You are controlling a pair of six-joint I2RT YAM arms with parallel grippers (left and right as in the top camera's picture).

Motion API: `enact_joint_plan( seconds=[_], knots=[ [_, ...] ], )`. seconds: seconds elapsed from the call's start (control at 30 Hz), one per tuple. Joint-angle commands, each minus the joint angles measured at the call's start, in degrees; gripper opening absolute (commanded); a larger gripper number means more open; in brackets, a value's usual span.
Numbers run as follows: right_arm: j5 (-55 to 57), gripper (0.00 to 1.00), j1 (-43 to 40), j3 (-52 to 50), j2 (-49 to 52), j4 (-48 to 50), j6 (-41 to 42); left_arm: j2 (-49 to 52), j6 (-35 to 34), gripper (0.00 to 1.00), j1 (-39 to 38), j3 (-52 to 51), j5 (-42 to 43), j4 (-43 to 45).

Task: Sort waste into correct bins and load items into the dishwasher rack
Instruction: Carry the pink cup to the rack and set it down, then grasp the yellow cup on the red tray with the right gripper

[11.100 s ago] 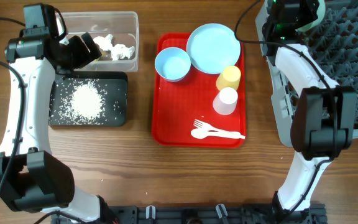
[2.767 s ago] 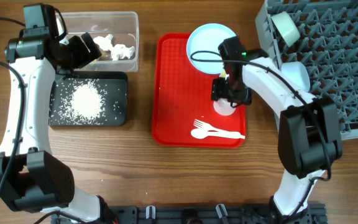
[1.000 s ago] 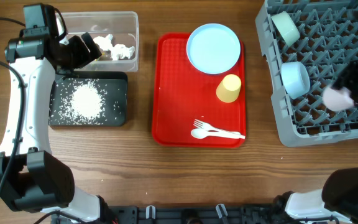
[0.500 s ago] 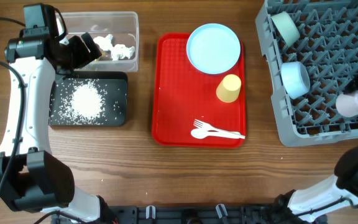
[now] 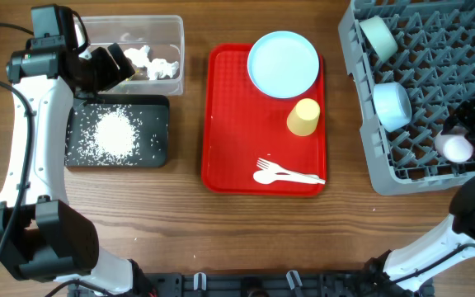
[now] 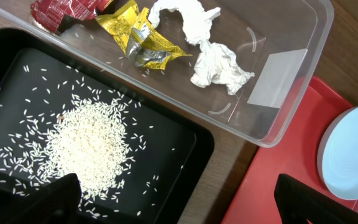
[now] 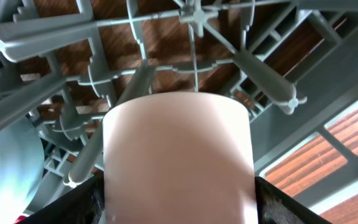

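I count one pale blue plate [image 5: 283, 64], two pale blue bowls, the far bowl [image 5: 379, 35] and the near bowl [image 5: 392, 105], two cups, one yellow cup [image 5: 303, 117] and one white cup [image 5: 455, 148], plus one fork [image 5: 267, 166] and one spoon [image 5: 263, 177]. For waste I see two wrappers, one red wrapper [image 6: 58, 7] and one yellow wrapper [image 6: 138, 40], two white paper scraps, the upper scrap [image 6: 182, 14] and the lower scrap [image 6: 219, 65], and one heap of rice grains [image 6: 89, 146]. There is one clear tub [image 6: 278, 74], one black tray [image 6: 179, 149], one red tray [image 5: 237, 124] and one rack [image 5: 435, 49].

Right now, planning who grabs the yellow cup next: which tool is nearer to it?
Right. The right tool, releasing the white cup, is over the dishwasher rack, right of the yellow cup; the left tool is farther left, over the clear tub.
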Motion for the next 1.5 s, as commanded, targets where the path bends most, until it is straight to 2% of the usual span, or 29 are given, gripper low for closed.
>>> enact_joint_plan(
  seconds=[0.0,0.23,0.53,0.8,0.9,1.0,1.1,1.2,1.27,1.47],
  knots=[
    [3.5,0.75,-0.39,-0.7,0.39,-0.42,0.28,-0.11,-0.52,1.0,0.15,0.26,0.31,0.0],
    [3.5,0.76,-0.42,-0.55,-1.92,-1.11,0.26,-0.11,-0.52,1.0,0.15,0.26,0.31,-0.02],
    [3.02,0.84,-0.39,1.03,-3.21,-4.55,0.76,-0.11,-0.52,1.0,0.15,0.26,0.31,0.0],
    [-1.03,0.84,1.97,4.7,-11.61,-4.42,-0.22,-0.09,-0.52,1.0,0.15,0.26,0.31,0.0],
    [-4.87,0.85,8.04,6.01,-17.42,-3.39,-1.38,-0.11,-0.5,1.0,0.15,0.26,0.31,-0.02],
    [-5.55,0.87,21.55,5.99,-22.18,-0.72,0.61,-0.11,-0.52,1.0,0.15,0.26,0.31,0.0],
    [-4.39,1.0,35.67,5.68,-21.7,3.82,4.04,-0.09,-0.52,1.0,0.15,0.26,0.31,0.0],
    [-2.34,1.0,46.64,5.4,-16.83,11.32,6.73,-0.09,-0.52,1.0,0.15,0.26,0.31,0.0],
    [-2.34,1.0,49.4,5.4,-12.37,13.14,6.71,-0.11,-0.52,1.0,0.15,0.26,0.31,0.0],
    [-2.49,0.99,49.96,5.4,2.93,8.92,6.1,-0.11,-0.52,1.0,0.15,0.26,0.31,0.0]
  ],
)
